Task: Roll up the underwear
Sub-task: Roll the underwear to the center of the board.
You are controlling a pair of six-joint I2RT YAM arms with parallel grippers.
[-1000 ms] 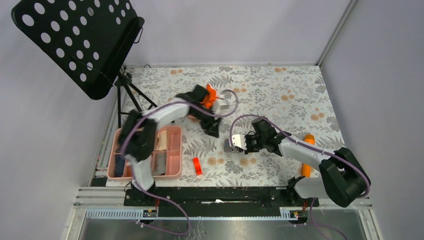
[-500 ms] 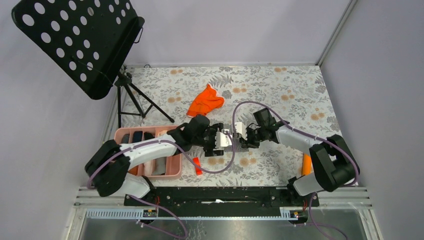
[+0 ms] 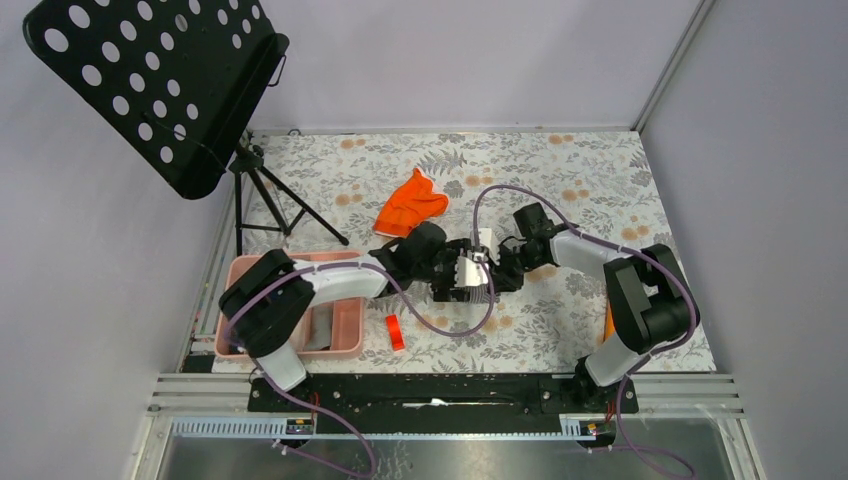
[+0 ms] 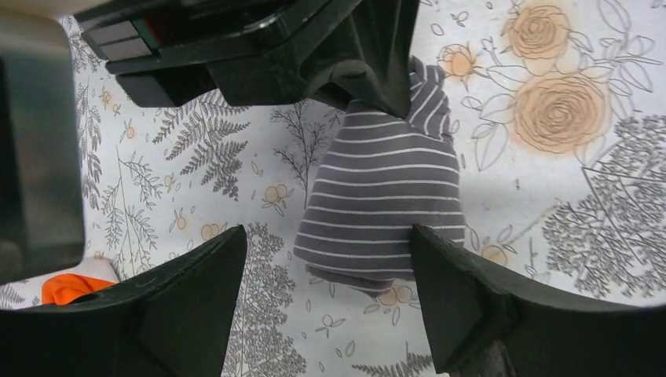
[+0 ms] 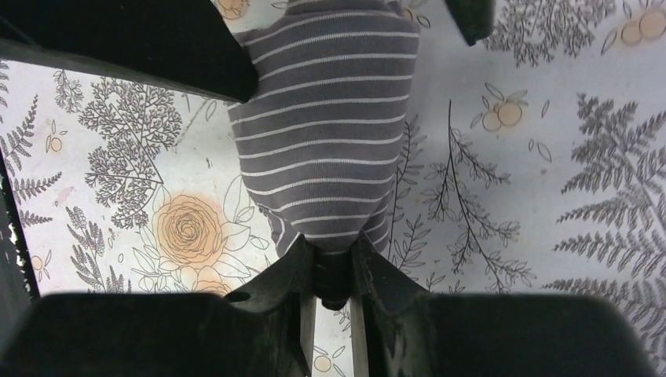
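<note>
Right gripper [image 5: 333, 255] pinches the striped underwear [image 5: 330, 118]; left gripper [image 4: 322, 236] gapes wide around it. Orange underwear [image 3: 410, 203] behind, red block [image 3: 394, 331] and pink tray [image 3: 345, 350] nearby.

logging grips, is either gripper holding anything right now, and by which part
The right gripper is shut on the grey striped underwear, pinching one narrow, bunched end. The left gripper is open, with a finger on either side of the other end, and holds nothing.

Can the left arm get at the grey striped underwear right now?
Likely yes: the left gripper is open, astride the free end of the grey striped underwear; the right gripper pinches only its far end.
</note>
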